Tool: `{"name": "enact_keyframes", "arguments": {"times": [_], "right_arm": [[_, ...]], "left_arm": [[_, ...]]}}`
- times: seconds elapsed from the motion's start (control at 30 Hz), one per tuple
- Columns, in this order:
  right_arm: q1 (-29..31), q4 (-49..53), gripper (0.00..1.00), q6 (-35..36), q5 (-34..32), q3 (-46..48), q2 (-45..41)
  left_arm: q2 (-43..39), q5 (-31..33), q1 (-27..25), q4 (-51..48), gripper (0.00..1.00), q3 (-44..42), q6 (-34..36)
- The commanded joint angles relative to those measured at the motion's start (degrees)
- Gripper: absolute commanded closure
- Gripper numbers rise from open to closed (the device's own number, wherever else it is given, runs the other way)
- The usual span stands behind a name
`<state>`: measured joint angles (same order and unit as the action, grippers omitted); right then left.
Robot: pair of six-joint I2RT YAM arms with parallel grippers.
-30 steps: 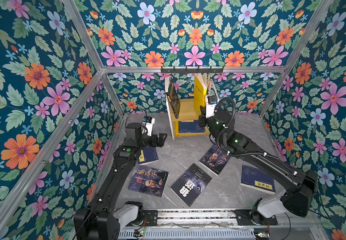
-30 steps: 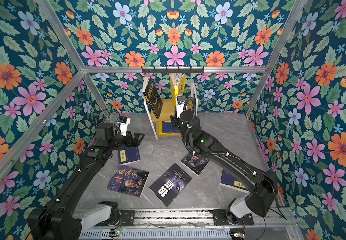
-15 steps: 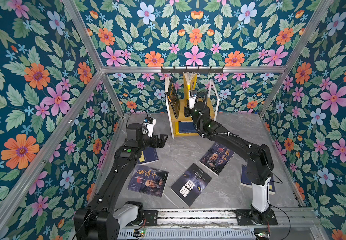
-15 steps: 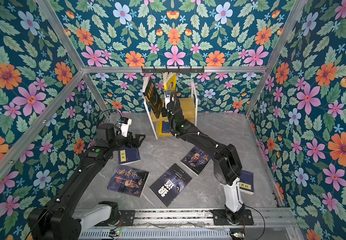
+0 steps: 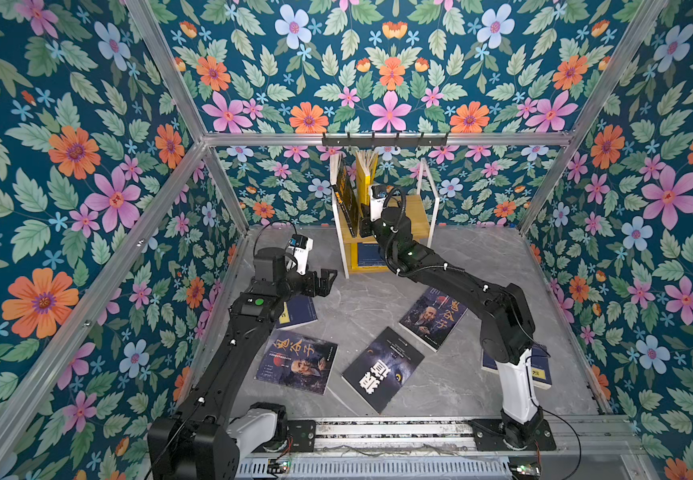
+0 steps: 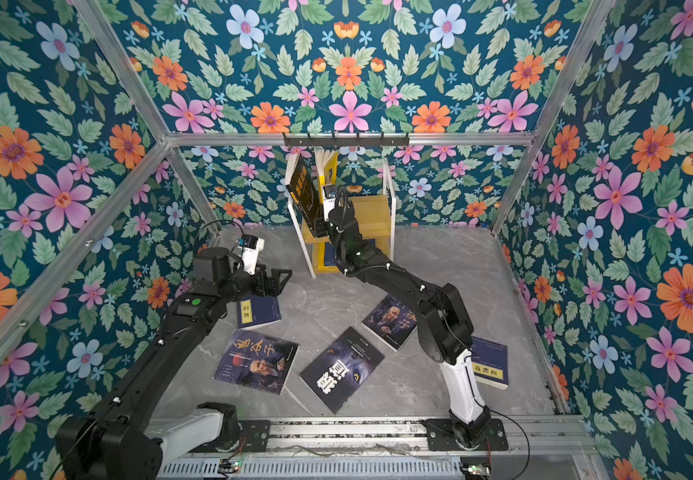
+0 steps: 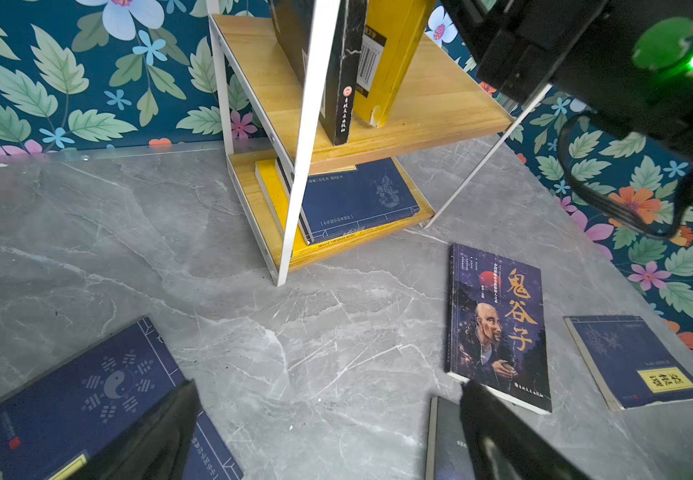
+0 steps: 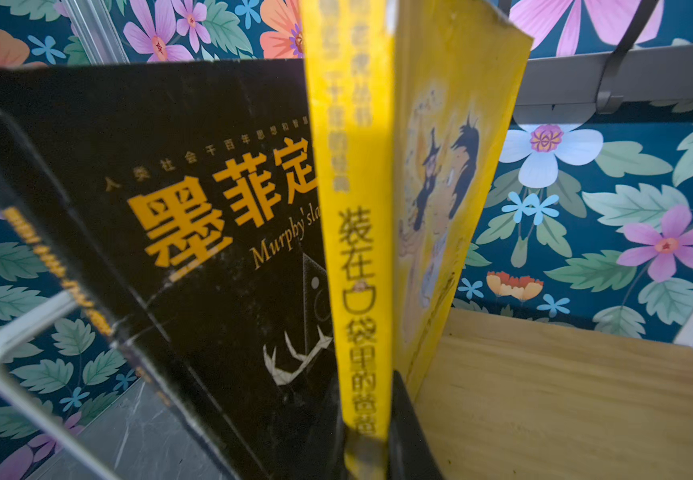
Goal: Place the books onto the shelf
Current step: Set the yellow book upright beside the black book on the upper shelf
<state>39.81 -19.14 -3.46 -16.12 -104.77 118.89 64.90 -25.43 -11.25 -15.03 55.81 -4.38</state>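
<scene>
Your right hand [image 8: 367,432] is clamped on the yellow book [image 8: 357,249], standing it upright beside the black book [image 8: 212,208] on the top board of the shelf [image 5: 419,216], your left hand [image 5: 325,281] gapes empty, and five books [image 5: 382,370] on the surface [image 5: 369,299] are left to shelve.

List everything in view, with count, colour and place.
shelf: one, wood and white, back centre
hook rail: one, black, back wall
black book: one, black, top tier
yellow book: one, yellow, top tier
stacked books: two, navy on yellow, lower tier
navy books: two, navy, table sides
portrait books: two, dark, table
white-titled book: one, dark, table front
table: one, grey marble
left gripper: one, black, open, near navy book
right gripper: one, black, gripping yellow book
</scene>
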Motion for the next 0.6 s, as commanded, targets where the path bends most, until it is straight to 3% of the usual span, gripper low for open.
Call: {"name": "enact_keyframes", "arguments": {"times": [0.0, 0.27, 0.57], "right_arm": [[0.3, -3.3, 1.00, -1.6, 2.0, 1.1, -1.0], [0.4, -1.5, 1.00, -1.4, 3.4, -0.5, 0.3], [0.7, -0.5, 0.88, -1.8, 5.3, 1.1, -0.4]], "left_arm": [[-0.2, -0.5, -0.1, 1.5, 0.00, 0.0, -0.4], [0.0, -0.5, -0.1, 1.7, 0.00, -0.2, -0.6], [0.1, -0.8, 0.0, 1.9, 0.00, -0.5, -0.5]]}}
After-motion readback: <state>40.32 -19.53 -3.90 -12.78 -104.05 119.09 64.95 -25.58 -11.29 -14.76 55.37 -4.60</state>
